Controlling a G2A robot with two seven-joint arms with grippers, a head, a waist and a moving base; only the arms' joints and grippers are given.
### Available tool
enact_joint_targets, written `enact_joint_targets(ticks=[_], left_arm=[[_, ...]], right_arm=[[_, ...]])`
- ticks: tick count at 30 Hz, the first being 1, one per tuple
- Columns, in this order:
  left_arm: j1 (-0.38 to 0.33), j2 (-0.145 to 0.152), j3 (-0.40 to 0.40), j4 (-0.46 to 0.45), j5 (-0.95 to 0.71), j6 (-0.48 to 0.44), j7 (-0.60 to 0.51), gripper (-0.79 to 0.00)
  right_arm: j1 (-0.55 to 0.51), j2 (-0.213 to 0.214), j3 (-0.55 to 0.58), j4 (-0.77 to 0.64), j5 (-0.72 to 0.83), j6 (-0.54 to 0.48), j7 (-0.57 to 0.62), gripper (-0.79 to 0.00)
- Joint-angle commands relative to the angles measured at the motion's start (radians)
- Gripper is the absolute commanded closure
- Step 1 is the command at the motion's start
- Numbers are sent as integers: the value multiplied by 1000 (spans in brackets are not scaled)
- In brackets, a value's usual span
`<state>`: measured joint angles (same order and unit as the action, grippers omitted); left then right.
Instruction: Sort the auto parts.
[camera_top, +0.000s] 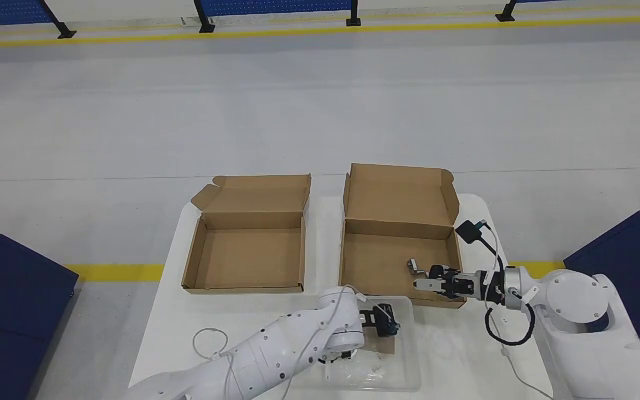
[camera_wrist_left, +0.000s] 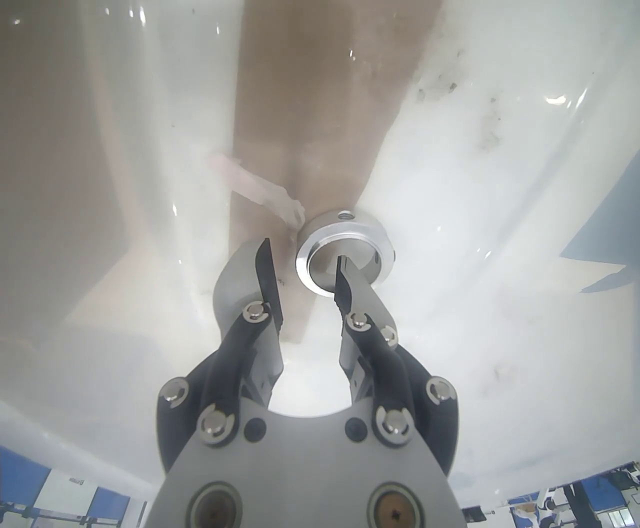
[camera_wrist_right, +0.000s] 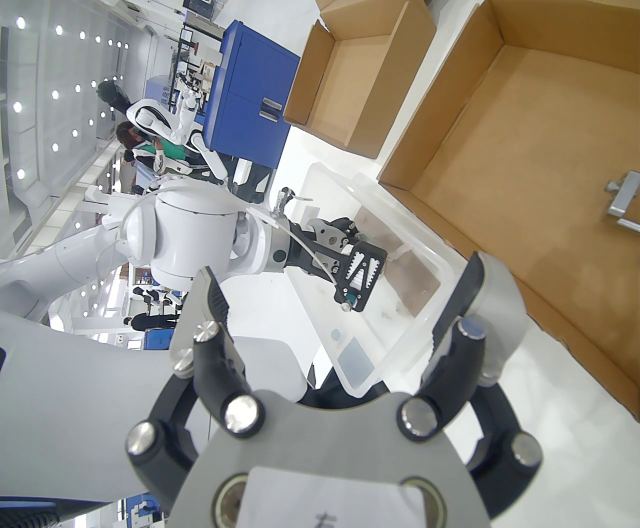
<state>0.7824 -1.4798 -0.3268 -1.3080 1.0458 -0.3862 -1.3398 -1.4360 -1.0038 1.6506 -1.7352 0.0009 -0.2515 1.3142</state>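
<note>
Early days in this sort, by my read. At six o'clock on the tabletop (camera_top: 165, 310) sits the clear bin (camera_top: 405, 372), and the left claw (camera_wrist_left: 302, 272) is down inside it, lined up on a metal ring (camera_wrist_left: 350, 230). That claw is partly open. One fingertip (camera_wrist_left: 344, 282) pokes into the ring's bore and the other (camera_wrist_left: 265, 270) stands outside the rim with a gap showing, so nothing is gripped yet. The ring lies flat on the bin floor. A pale plastic strip (camera_wrist_left: 255, 190) ends right at its edge, though I cannot tell whether the two touch.

Over at four o'clock, the right claw (camera_wrist_right: 335, 300) hovers above the near edge of the right box (camera_top: 395, 245). Its fingers are spread wide and hold nothing. Inside that box, up at one o'clock, lies a metal bracket (camera_wrist_right: 620, 197), the one part that looks sorted so far. The left box (camera_top: 245, 250) waits at eleven o'clock.

So, as I judge it, one piece is home and the ring is next. It needs the claw to close on its wall, then a lift and a carry to a box. The strip may follow.

As for writing, both boxes show plain brown card with no marks. A white label (camera_wrist_right: 330, 500) on the right claw's mount carries dark print, but the edge cuts it off and it cannot be read.
</note>
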Motion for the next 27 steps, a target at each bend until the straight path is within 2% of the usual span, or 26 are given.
enact_joint_targets(ticks=[1, 12, 14, 15, 27], left_arm=[[0, -5, 2, 9, -3, -5, 5, -249], [-5, -25, 6, 43, 3, -7, 4, -231], [-4, -27, 4, 50, 5, -6, 12, -120], [-4, -28, 3, 53, 9, -3, 14, 0], [19, -20, -22, 20, 59, 26, 18, 0]], right_arm=[[0, 0, 0, 0, 0, 0, 0, -785], [0, 0, 0, 0, 0, 0, 0, -785], [0, 0, 0, 0, 0, 0, 0, -785], [0, 0, 0, 0, 0, 0, 0, -785], [0, 0, 0, 0, 0, 0, 0, -785]])
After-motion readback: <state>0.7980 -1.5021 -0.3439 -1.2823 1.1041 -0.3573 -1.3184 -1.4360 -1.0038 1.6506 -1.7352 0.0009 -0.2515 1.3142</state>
